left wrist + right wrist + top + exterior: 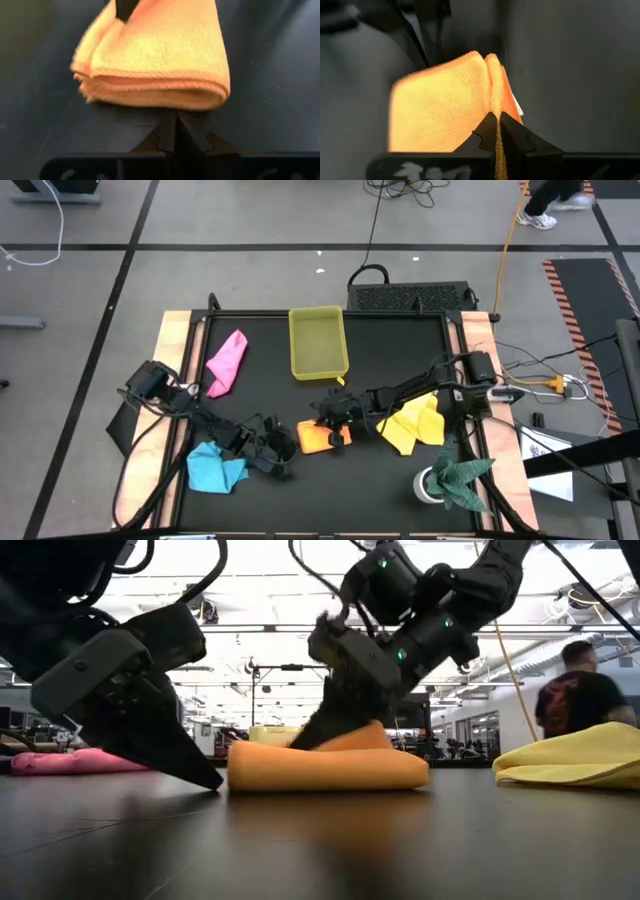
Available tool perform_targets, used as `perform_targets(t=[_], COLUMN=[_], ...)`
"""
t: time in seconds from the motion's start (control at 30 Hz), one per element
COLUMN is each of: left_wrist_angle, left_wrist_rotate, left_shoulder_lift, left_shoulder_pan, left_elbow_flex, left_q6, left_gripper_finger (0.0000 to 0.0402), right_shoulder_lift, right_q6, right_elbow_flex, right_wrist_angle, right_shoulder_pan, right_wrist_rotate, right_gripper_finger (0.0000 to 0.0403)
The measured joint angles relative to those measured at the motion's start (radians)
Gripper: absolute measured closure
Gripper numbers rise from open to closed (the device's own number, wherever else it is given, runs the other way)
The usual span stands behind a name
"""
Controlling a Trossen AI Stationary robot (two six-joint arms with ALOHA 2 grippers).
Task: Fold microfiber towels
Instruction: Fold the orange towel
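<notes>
Mid-bench, my right claw [496, 131] pinches the orange towel's [318, 437] folded edge; my left claw [176, 131] rests closed, empty. Next I'd release, flatten.

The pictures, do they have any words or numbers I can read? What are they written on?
No text here can be read.
White marks on the right gripper's own body: too blurred to read.
Faint marks on the left gripper's body: too blurred to read.
Papers beside the table's right edge: too small to read.
The orange towel has a white label showing at its edge: no text can be read.
</notes>
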Motion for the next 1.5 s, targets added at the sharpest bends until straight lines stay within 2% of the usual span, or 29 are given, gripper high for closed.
perform_targets(t=[0.47,0.6,0.87,1.0,1.13,1.2,1.33,1.4,1.5], left_wrist_angle=[0.015,0.021,0.05,0.078,0.089,0.089,0.15,0.198,0.209], left_wrist_rotate=[-0.008,-0.01,-0.011,0.036,0.086,0.07,-0.031,-0.071,-0.079], left_shoulder_lift=[0.0,0.0,0.0,-0.007,-0.038,-0.06,-0.067,-0.062,-0.038], left_shoulder_pan=[0.0,0.001,0.001,-0.006,-0.035,-0.051,-0.064,-0.047,-0.002], left_elbow_flex=[0.0,0.0,0.0,0.0,0.0,0.0,0.0,0.0,0.0], left_q6=[0.012,0.017,0.035,0.061,0.091,0.116,0.185,0.217,0.212], left_gripper_finger=[0.038,0.038,0.038,0.038,0.038,0.038,0.038,0.038,0.038], right_shoulder_lift=[-0.05,-0.061,0.001,0.021,0.022,0.022,0.022,0.022,0.022], right_q6=[0.011,0.011,0.011,0.011,0.001,-0.009,-0.009,-0.013,-0.029], right_elbow_flex=[-0.001,0.0,0.0,0.0,0.0,0.0,0.0,0.0,0.0], right_wrist_angle=[0.007,0.005,0.019,0.049,0.041,0.043,0.046,0.046,0.046], right_shoulder_pan=[0.0,-0.001,-0.003,-0.008,-0.01,-0.009,-0.009,-0.009,-0.009], right_wrist_rotate=[0.008,0.081,0.086,0.088,0.132,0.135,0.134,0.134,0.133], right_gripper_finger=[0.0401,0.0401,0.0401,0.0401,0.0401,0.0401,0.0401,0.0396,0.0375])
